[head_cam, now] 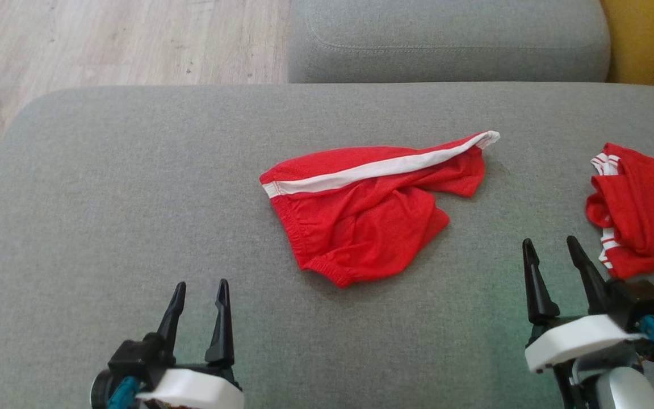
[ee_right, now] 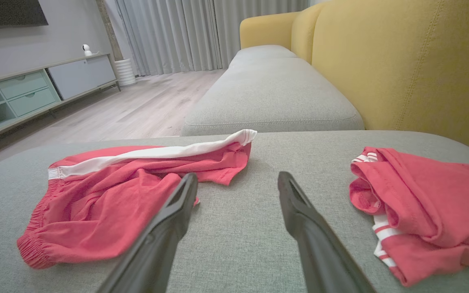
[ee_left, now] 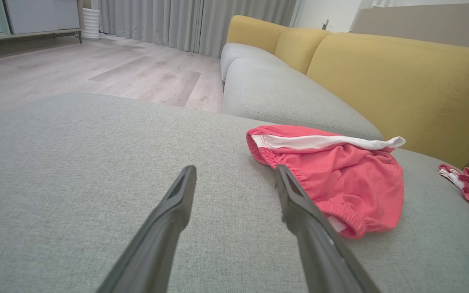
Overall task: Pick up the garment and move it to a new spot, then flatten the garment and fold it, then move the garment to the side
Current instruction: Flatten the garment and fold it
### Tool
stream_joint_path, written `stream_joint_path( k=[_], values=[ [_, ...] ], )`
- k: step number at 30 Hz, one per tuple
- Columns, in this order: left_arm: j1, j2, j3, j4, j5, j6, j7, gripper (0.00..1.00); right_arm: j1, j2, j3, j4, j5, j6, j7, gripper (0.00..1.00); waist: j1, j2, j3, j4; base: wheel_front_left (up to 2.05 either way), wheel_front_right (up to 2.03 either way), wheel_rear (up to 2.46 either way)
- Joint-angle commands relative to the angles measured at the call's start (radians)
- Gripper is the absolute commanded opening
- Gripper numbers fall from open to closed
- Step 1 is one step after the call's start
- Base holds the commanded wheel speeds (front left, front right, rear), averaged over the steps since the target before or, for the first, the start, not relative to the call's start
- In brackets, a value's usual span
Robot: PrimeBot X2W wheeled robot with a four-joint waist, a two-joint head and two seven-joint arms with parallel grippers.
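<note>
The garment [head_cam: 369, 213], red shorts with a white side stripe and an elastic waistband, lies crumpled in the middle of the grey sofa seat [head_cam: 134, 199]. It also appears in the left wrist view [ee_left: 340, 175] and the right wrist view [ee_right: 112, 195]. My left gripper [head_cam: 201, 289] hovers open at the lower left, short of the shorts, nothing between its fingers [ee_left: 177, 203]. My right gripper [head_cam: 551, 250] stands open at the lower right, between the shorts and another red cloth, its fingers [ee_right: 295, 203] empty.
A second red garment with white trim [head_cam: 639, 210] lies bunched at the seat's right edge, close to the right gripper [ee_right: 237, 179]. A further grey cushion [head_cam: 446, 40] and yellow backrest [ee_right: 401, 65] lie beyond. Wooden floor [head_cam: 105, 45] drops off at the left.
</note>
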Motion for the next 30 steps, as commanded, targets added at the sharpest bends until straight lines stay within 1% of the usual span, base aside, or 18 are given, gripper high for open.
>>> stream_joint_path(
  k=[1, 6, 10, 16, 21, 23, 25, 27, 30],
  values=[
    [-0.035, 0.017, 0.044, -0.034, -0.004, 0.009, -0.002, 1.00, -0.027, -0.005, 0.024, -0.035, 0.003, -0.001, -0.001, 1.00, 0.0000, -0.0001, 0.002, -0.001, 0.00, 0.00, 0.00],
    [-0.049, 0.023, 0.039, -0.037, 0.000, 0.013, 0.011, 1.00, -0.034, -0.005, 0.023, -0.040, 0.002, -0.001, 0.000, 1.00, 0.0000, -0.0001, 0.021, -0.003, 0.00, 0.00, 0.00],
    [-0.106, 0.033, 0.031, -0.047, 0.011, 0.009, 0.046, 1.00, -0.055, -0.005, 0.024, -0.053, -0.007, -0.001, 0.005, 1.00, 0.0000, -0.0001, 0.059, -0.011, 0.00, 0.00, 0.00],
    [-0.264, 0.020, 0.008, -0.018, 0.005, -0.018, 0.158, 1.00, -0.111, -0.005, 0.033, -0.075, -0.020, -0.001, 0.010, 1.00, 0.0000, -0.0001, 0.137, -0.029, 0.00, 0.00, 0.00],
    [-0.386, 0.000, 0.012, 0.059, -0.029, -0.041, 0.241, 1.00, -0.163, -0.005, 0.052, -0.097, -0.036, -0.001, 0.019, 1.00, 0.0000, -0.0001, 0.204, -0.057, 0.00, 0.00, 0.00],
    [-0.423, -0.002, 0.011, 0.093, -0.043, -0.059, 0.267, 1.00, -0.182, -0.005, 0.057, -0.101, -0.040, -0.001, 0.020, 1.00, 0.0000, -0.0001, 0.227, -0.069, 0.00, 0.00, 0.00],
    [-0.438, -0.004, 0.012, 0.110, -0.050, -0.065, 0.275, 1.00, -0.189, -0.005, 0.060, -0.102, -0.041, -0.001, 0.020, 1.00, 0.0000, -0.0001, 0.237, -0.076, 0.00, 0.00, 0.00],
    [-0.470, -0.015, 0.022, 0.158, -0.079, -0.086, 0.288, 1.00, -0.205, -0.005, 0.060, -0.101, -0.043, -0.001, 0.017, 1.00, 0.0000, -0.0001, 0.263, -0.090, 0.00, 0.00, 0.00],
    [-0.495, -0.021, 0.031, 0.194, -0.093, -0.100, 0.282, 1.00, -0.216, -0.005, 0.057, -0.098, -0.044, -0.001, 0.012, 1.00, 0.0000, -0.0001, 0.282, -0.101, 0.00, 0.00, 0.00]
  ],
)
